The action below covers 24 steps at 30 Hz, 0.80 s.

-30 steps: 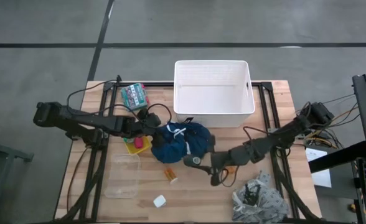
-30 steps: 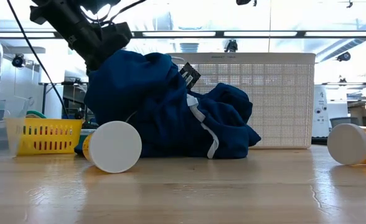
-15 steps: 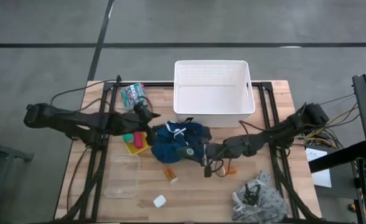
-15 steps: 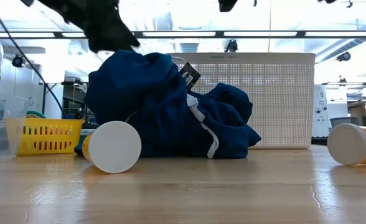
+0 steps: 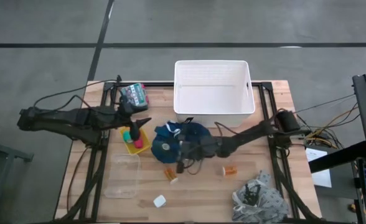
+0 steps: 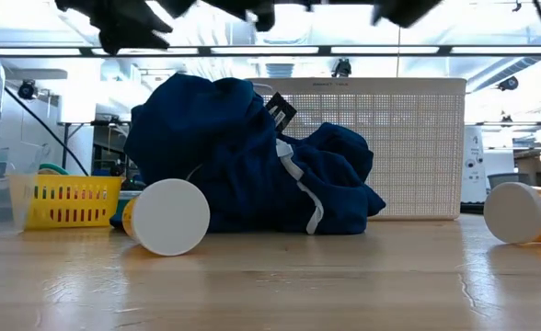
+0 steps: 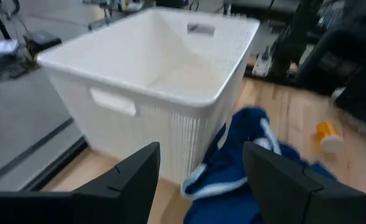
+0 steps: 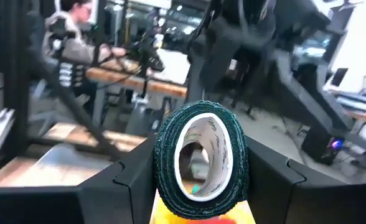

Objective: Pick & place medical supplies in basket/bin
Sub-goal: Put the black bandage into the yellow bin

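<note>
Right hand (image 8: 198, 180): clamped on a dark green tape roll (image 8: 200, 158), which stands on edge between its two fingers with the white core facing the wrist camera. In the high view this hand (image 5: 168, 149) sits just left of centre, over the left edge of the dark blue garment (image 5: 192, 137), with the roll (image 5: 164, 149) showing as a dark ring with a pale centre.

Left hand (image 5: 143, 120): left of centre in the high view, above the small yellow tray (image 5: 137, 144). Its fingers (image 7: 139, 177) stand apart with nothing between them in the left wrist view.

Garment: heaped on the desk (image 5: 276, 93), touching the front wall of the white tub (image 5: 213, 68), which stands at upper centre. In the low view the garment (image 6: 252, 165) fills the centre of the frame before the slotted tub wall (image 6: 408, 147).

Yellow tray: just left of the garment, holding a red roll (image 5: 128, 134) and a green item (image 5: 135, 133). A clear plastic box (image 5: 123, 175) lies below it at lower left.

Orange pill bottles: one (image 5: 170, 174) below the garment, one (image 5: 229, 169) to the right of it. A small white piece (image 5: 159, 201) lies at bottom centre. The grey-white patterned cloth (image 5: 258, 196) lies at lower right. A flat green patterned packet (image 5: 134, 94) lies at upper left.
</note>
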Available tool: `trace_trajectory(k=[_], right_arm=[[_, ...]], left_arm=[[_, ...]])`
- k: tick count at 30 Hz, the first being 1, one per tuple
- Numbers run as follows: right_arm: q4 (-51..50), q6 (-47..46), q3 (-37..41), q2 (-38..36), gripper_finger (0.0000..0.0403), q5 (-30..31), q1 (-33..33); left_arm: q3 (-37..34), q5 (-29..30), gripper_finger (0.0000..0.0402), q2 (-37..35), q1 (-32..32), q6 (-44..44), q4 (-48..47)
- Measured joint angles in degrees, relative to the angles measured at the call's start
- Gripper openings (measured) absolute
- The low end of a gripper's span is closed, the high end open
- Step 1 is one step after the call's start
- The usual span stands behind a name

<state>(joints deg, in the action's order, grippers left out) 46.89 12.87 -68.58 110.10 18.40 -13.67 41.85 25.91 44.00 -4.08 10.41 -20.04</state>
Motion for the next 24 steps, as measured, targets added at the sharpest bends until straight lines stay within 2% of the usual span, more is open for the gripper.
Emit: trace_trajectory(k=[4,9,13,15,19,24], right_arm=[[-0.7,-0.6,-7.8,4.6,0.0189,1.0,1.9],[-6.5,-1.8,-13.8,9.4,0.0189,1.0,4.3],[-8.9,-4.6,-18.6,13.9,0.0189,-3.5,6.1],[-9.1,-5.2,-20.2,16.2,0.0189,-4.2,6.7],[-9.1,-5.2,-22.3,19.3,0.0189,-0.5,7.7],[-9.5,-7.4,-24.9,22.7,0.0189,-1.1,9.2]], left_arm=[[0.0,0.0,0.0238,-0.8,0.0,1.3,-2.6],[0.0,0.2,0.0238,-2.1,0.0,1.4,-3.7],[0.1,2.0,0.0238,-3.1,0.0,1.4,-4.6],[0.1,2.9,0.0238,-3.4,0.0,1.4,-5.1],[0.1,3.0,0.0238,-3.9,0.0,1.4,-5.7],[0.1,3.0,0.0238,-3.8,0.0,1.4,-6.2]])
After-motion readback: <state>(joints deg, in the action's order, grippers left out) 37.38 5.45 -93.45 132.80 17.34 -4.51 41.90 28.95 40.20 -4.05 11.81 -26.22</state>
